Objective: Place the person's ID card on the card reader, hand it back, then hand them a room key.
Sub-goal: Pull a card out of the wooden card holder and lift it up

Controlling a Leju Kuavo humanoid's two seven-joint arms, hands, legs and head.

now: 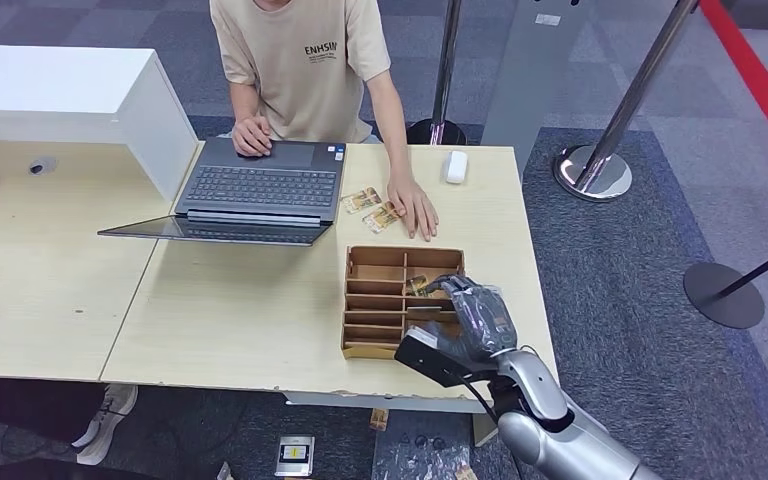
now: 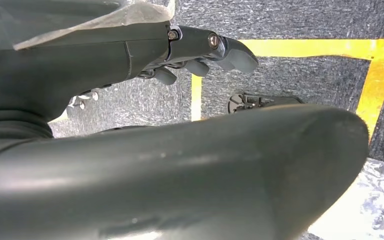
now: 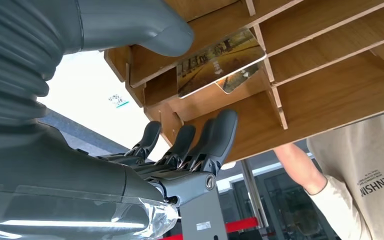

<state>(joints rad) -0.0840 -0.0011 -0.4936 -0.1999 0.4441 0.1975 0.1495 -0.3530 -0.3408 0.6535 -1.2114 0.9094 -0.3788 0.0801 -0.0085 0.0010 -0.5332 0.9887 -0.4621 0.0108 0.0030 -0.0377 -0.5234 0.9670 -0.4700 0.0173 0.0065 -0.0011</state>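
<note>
sitting on the pale wooden table [image 1: 260, 330], near its front right edge, is the compartmented wooden box [image 1: 375, 300] with rows of narrow slots. right hand [image 1: 470, 318] hovers over the box's right column, fingers [image 3: 220, 135] extended and apart, thumb [image 3: 145, 25] on the opposite side of a divider, nothing gripped. room key cards [image 3: 220, 60] lie in two neighbouring slots, printed with a yellow-brown tree-lined path photo, rounded corners; long axis runs along the slots, cards leaning tilted against the divider. they sit between thumb and fingers, not touching either. left hand [image 2: 200, 55] hangs over the floor, fingers open and extended, holding nothing. two more cards [image 1: 372, 208] lie by the person's hand [image 1: 412, 205] near the laptop [image 1: 255, 190].
</note>
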